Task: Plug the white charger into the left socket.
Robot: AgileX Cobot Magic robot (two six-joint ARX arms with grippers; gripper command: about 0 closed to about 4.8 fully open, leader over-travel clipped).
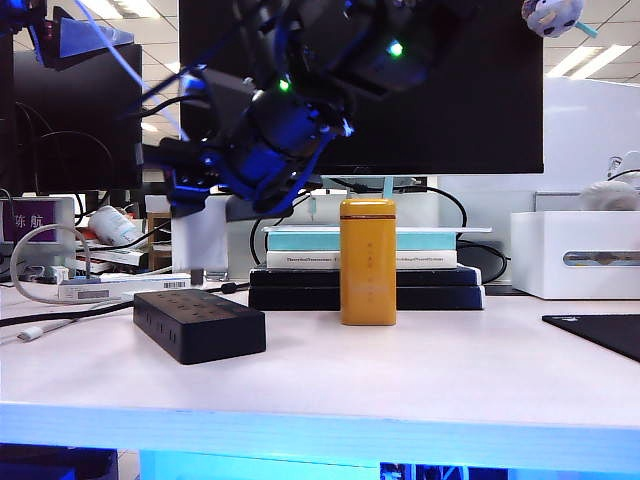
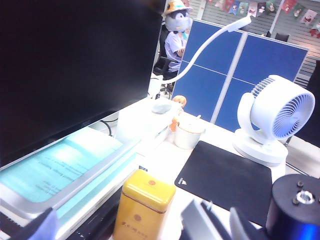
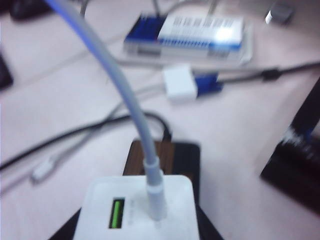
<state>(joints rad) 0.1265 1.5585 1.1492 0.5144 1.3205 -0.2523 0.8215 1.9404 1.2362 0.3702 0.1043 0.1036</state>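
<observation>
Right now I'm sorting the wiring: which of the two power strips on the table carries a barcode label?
The white power strip lying behind, with the striped label on its side. The black brick-shaped power strip in front shows none.

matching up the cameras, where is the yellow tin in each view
exterior view: the yellow tin stands mid-table, in front of the teal books.
left wrist view: the tin is close to the camera, beside the open left gripper.
right wrist view: not in it; the right gripper holds the white charger.
shared landmark: the teal books, behind the tin in both.
</observation>
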